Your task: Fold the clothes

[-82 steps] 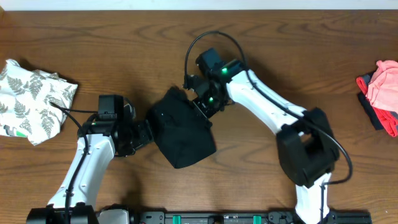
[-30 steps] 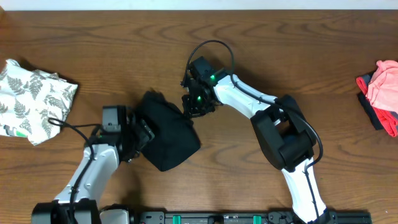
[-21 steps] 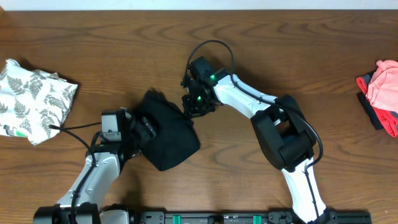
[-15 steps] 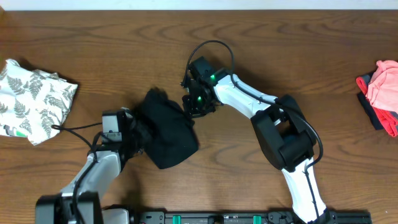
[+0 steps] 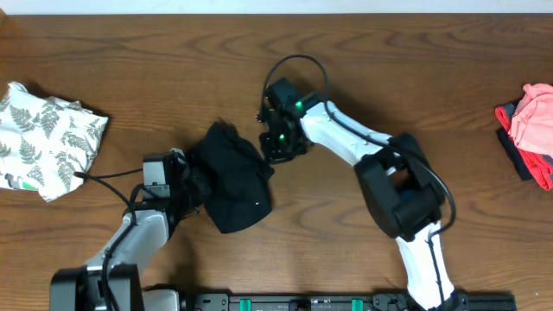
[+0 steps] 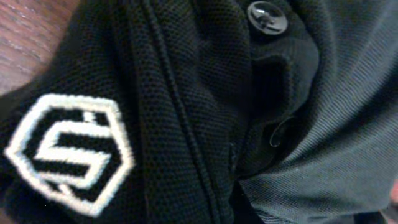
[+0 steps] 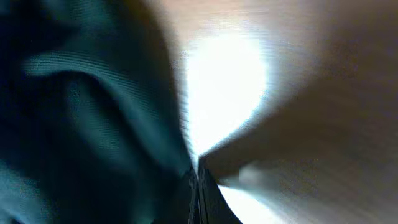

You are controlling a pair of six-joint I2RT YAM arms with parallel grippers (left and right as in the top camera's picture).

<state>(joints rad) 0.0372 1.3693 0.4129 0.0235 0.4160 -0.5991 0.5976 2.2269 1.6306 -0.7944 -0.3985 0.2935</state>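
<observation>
One black garment (image 5: 235,186) lies bunched on the table (image 5: 415,78); left gripper (image 5: 197,183) clenched on its left edge; right gripper (image 5: 275,154) closed at its upper-right corner, perhaps nipping cloth; one fern-print piece (image 5: 47,138) far left, one pink piece (image 5: 534,121) far right.

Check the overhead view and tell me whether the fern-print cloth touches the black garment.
No, the fern-print cloth lies far to the left, well apart from the black garment in the middle.

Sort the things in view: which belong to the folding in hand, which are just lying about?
In hand: black garment; left gripper and right gripper, both at its edges.
Lying about, untouched (clothes too): fern-print piece far left; pink piece on a dark piece far right.
</observation>
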